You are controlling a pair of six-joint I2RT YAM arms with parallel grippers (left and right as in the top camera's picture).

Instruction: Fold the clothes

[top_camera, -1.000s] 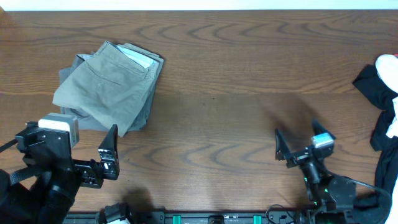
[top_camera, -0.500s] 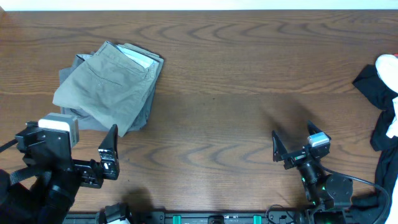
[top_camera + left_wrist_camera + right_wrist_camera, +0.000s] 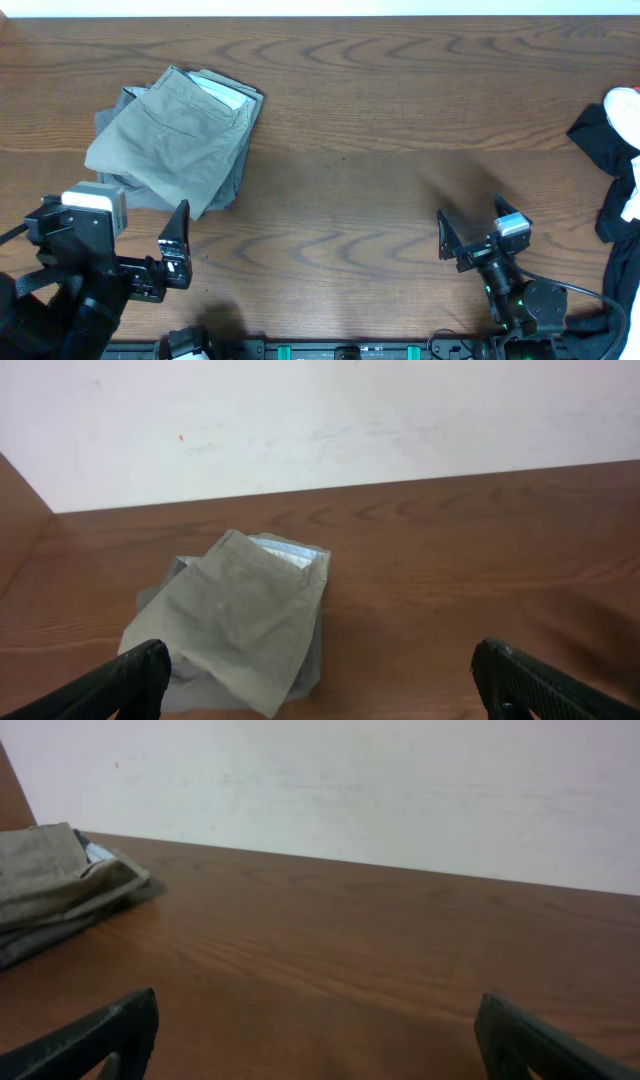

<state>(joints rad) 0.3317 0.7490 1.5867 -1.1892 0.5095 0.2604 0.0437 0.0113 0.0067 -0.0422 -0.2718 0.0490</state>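
A folded pile of clothes [image 3: 175, 140] lies on the left of the table, with light khaki-grey shorts on top showing a pale blue waistband lining. A darker grey layer [image 3: 128, 192] sticks out beneath them. My left gripper [image 3: 113, 212] hovers just in front of the pile's near edge, open and empty. In the left wrist view the pile [image 3: 240, 615] lies ahead between the spread fingers of that gripper [image 3: 320, 682]. My right gripper [image 3: 471, 224] is open over bare wood at the near right, far from the pile. Its own view has the pile [image 3: 50, 880] at the far left.
Black cloth with white and red parts [image 3: 618, 150] lies heaped at the table's right edge, partly out of frame. A white wall [image 3: 320, 420] stands behind the table's far edge.
The right gripper has sunk slightly, then stopped. The left arm and the pile have not moved.
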